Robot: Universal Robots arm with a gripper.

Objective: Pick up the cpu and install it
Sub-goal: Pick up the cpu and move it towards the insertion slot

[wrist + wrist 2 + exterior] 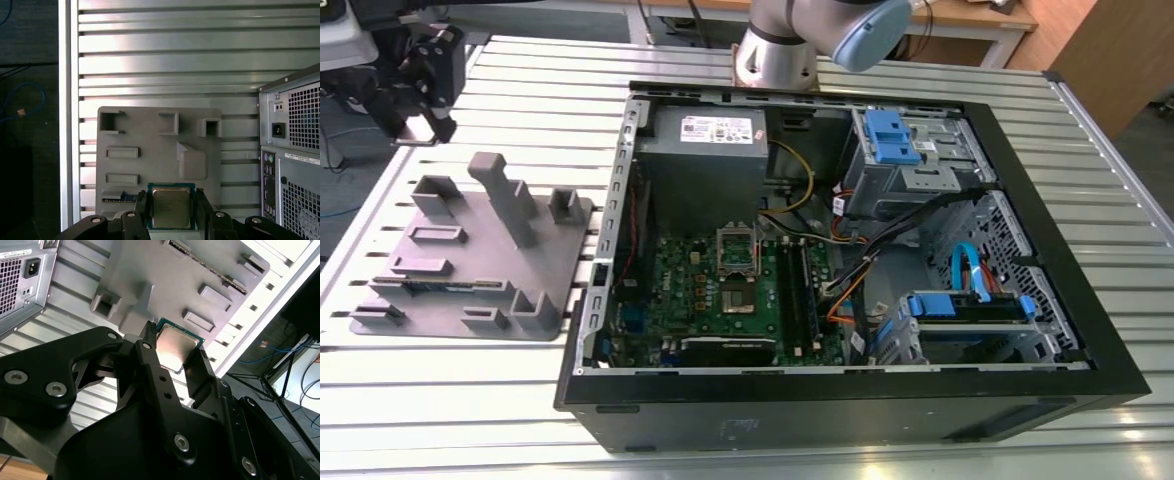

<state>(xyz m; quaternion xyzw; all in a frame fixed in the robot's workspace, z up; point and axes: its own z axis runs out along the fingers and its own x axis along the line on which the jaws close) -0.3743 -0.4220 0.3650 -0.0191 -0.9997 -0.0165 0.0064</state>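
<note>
The small flat square cpu (171, 209) with a shiny silver metal top is clamped between the two black fingers (142, 210) of the gripper (171, 196), one finger against each of two opposite edges. A narrow dark green-blue border frames the metal top, which reflects the light brightly in the second wrist view (176, 347). The metal top faces the camera in both wrist views. The chip is held apart from the matte grey plastic holder (150, 150), which lies behind it in both wrist views. In the exterior view it shows as a small pale square (416, 129) at the fingertips, in the upper corner at the exterior view's left
</note>
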